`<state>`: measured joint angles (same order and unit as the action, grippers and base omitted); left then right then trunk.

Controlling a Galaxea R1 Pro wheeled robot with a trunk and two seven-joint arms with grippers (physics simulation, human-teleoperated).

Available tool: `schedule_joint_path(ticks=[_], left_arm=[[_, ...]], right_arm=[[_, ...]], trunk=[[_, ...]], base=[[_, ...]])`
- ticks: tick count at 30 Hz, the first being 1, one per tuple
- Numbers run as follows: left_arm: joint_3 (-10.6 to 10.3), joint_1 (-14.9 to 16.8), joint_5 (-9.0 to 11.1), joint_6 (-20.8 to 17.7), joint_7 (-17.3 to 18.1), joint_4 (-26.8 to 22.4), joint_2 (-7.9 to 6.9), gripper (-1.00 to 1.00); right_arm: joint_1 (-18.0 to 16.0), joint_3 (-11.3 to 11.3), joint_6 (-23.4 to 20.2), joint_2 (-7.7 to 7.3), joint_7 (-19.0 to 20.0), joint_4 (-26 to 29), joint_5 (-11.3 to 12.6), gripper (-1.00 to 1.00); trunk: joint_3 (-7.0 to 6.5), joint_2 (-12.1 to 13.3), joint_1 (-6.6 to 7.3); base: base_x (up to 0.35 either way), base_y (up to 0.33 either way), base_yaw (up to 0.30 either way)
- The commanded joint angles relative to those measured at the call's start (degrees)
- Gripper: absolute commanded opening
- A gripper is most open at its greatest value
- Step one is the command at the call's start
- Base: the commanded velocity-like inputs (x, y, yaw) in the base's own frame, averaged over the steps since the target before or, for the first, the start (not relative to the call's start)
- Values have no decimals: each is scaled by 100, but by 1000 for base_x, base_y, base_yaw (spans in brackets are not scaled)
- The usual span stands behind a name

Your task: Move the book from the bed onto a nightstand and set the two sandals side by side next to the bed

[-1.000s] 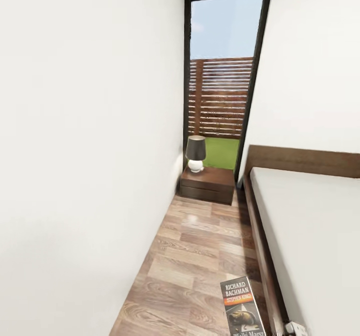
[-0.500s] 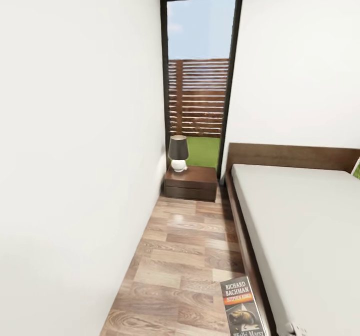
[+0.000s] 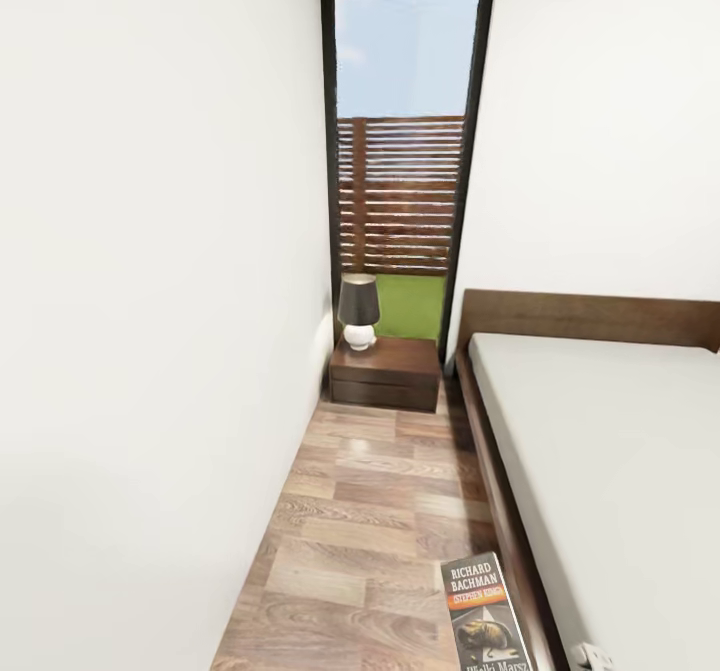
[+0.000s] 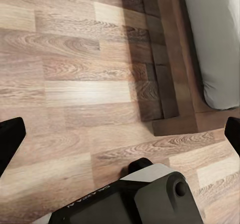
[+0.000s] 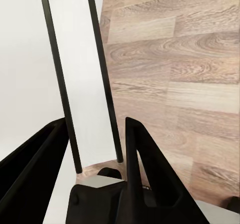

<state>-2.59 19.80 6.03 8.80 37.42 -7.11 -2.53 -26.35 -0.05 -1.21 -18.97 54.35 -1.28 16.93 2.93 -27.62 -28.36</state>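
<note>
In the head view, the book [image 3: 485, 616] stands upright at the bottom edge, right of centre, its cover facing you above the floor [image 3: 370, 511], beside the frame of the bed [image 3: 600, 451] that runs up the right side. The nightstand [image 3: 385, 371] sits at the centre of the frame under the tall window [image 3: 400, 151], with a lamp [image 3: 358, 311] on the left part of its top. The step in hand looks like the carry to that cabinet. Drive straight up the narrow lane between the left wall and the bed, keep the trunk steady, and aim for the bare right half of the top so the lamp is not knocked. In the left wrist view, the left gripper [image 4: 120, 136] has its fingers spread wide at the frame's two edges with nothing between them. Below it lie the planks and a corner of the bed [image 4: 175, 119], so watch that arm's clearance from the frame as you roll. In the right wrist view, the right gripper [image 5: 95, 121] has its dark fingers drawn in against the book [image 5: 80, 58], seen edge-on as a white strip between two dark lines. I judge it clamped there. This view gives you the grip, which the head view lacks, while the head view alone gives the goal and the route.
</note>
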Motion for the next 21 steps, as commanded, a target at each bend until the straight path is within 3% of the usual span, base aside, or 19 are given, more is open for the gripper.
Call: schedule_joint_path(ticks=[1,4,12,21], left_arm=[[-31,6,54,12,20,8,-2,100],[-31,6,55,16,20,8,-2,100],[-31,6,56,17,23,8,-2,100],[-31,6,56,17,21,8,-2,100]], right_arm=[[-10,-15,-12,-1,23,-12,30,-100],[-10,-13,-14,-1,23,-11,30,-100],[-11,-19,-22,-1,40,-8,30,-100],[-11,-20,-28,-1,60,-8,31,-100]], trunk=[[12,-11,-6],[12,-11,-6],[12,-11,-6],[12,-11,-6]], base=[[320,28,0],[239,12,0],[21,1,-24],[1,0,-243]])
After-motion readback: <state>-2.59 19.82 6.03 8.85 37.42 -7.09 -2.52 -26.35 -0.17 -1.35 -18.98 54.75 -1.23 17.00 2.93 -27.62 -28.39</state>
